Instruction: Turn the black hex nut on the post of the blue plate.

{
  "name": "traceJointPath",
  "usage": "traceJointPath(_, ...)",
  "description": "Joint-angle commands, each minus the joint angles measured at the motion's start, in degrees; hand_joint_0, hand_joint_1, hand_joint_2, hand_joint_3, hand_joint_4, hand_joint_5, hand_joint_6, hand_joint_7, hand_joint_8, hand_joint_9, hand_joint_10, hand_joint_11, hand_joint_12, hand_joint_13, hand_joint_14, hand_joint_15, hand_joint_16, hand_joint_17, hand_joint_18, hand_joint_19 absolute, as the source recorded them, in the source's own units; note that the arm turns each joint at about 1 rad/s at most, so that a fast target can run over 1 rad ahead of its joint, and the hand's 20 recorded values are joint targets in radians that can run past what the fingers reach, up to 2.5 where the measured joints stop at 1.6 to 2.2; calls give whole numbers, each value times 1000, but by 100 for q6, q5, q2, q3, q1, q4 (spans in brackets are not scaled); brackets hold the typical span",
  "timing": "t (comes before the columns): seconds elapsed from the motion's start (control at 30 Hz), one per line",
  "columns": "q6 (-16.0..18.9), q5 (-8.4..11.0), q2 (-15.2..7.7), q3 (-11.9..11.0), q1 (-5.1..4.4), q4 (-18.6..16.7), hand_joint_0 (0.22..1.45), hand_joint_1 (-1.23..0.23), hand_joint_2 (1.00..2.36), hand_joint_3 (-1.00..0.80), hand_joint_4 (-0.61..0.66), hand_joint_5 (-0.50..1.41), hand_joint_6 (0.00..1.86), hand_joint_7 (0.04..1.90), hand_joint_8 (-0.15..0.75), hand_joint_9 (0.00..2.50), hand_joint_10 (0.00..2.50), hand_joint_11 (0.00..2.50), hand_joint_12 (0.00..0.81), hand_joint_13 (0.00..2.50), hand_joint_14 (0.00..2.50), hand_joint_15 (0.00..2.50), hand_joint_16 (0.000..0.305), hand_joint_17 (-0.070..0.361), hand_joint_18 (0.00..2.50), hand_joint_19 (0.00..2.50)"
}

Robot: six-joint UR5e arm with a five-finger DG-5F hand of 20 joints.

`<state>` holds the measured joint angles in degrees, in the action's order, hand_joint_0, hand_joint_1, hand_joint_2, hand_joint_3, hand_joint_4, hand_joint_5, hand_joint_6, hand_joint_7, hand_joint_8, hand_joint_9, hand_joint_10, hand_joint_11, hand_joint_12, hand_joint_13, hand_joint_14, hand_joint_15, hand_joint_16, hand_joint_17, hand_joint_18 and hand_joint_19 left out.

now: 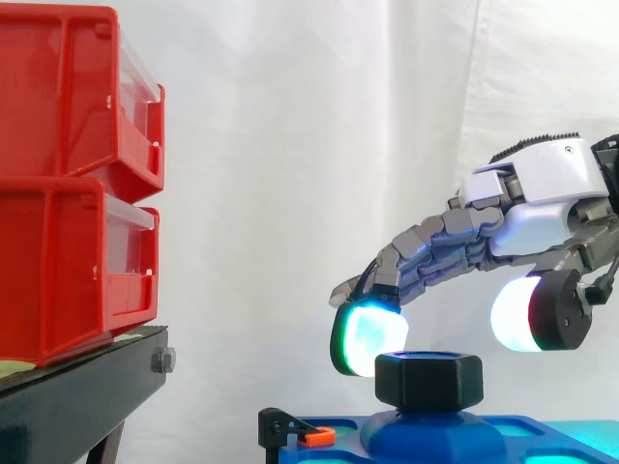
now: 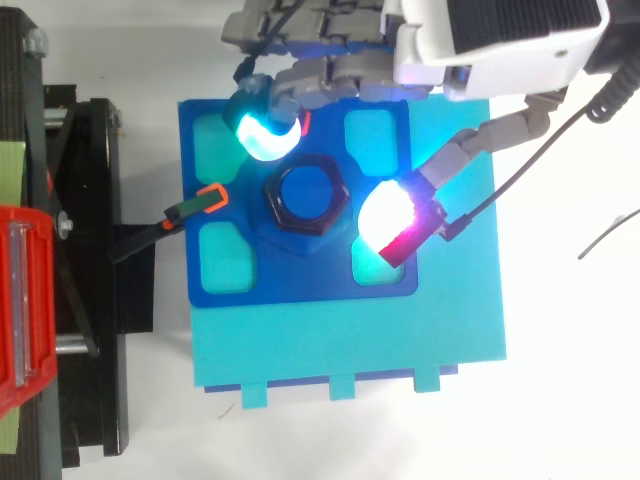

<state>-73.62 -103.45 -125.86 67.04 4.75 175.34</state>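
- Black hex nut (image 1: 428, 379) sits on its post, centre of the blue plate (image 2: 300, 285).
- Robot hand (image 1: 542, 188) hovers spread wide, pads (image 2: 262, 135) flanking the nut, gripping nothing.

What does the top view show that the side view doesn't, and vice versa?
Top view: the black hex nut's six-sided outline, glowing fingers flanking it on two sides with gaps, and four cut-outs in the blue plate.
Side view: heights. The nut sits on a raised boss, the pads hang about level with its top or above it, and the red bins are stacked two high.
Both: the hand open around the nut, not gripping it, and an orange-tipped clamp at the plate's edge.
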Motion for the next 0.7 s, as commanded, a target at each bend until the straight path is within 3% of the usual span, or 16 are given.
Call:
traceJointPath(0.0, 50, -105, 0, -50, 61, 9, 467, -545, 1000, -500, 194, -210, 502, 788, 236, 193, 0, 0, 361, 93, 0, 27, 52, 117, 0, 131)
traceJointPath(0.03, 287, -140, 0, -270, 35, 140, 467, -545, 1000, -500, 196, -210, 502, 791, 236, 194, 0, 0, 361, 94, 0, 20, 52, 117, 0, 130)
traceJointPath(0.13, 305, -114, 0, -411, 0, 422, 468, -544, 1000, -500, 194, -210, 502, 788, 236, 193, 0, 0, 361, 94, 2, 23, 52, 117, 0, 131)
traceJointPath(0.4, 287, 35, 0, -419, -114, 334, 467, -544, 1000, -500, 195, -210, 502, 784, 238, 196, 0, 0, 361, 96, 0, 24, 52, 116, 0, 129)
traceJointPath(0.67, 296, 361, 0, -419, -334, 255, 467, -541, 1000, -500, 197, -209, 502, 788, 239, 197, 0, 0, 362, 94, 0, 24, 52, 117, 0, 136)
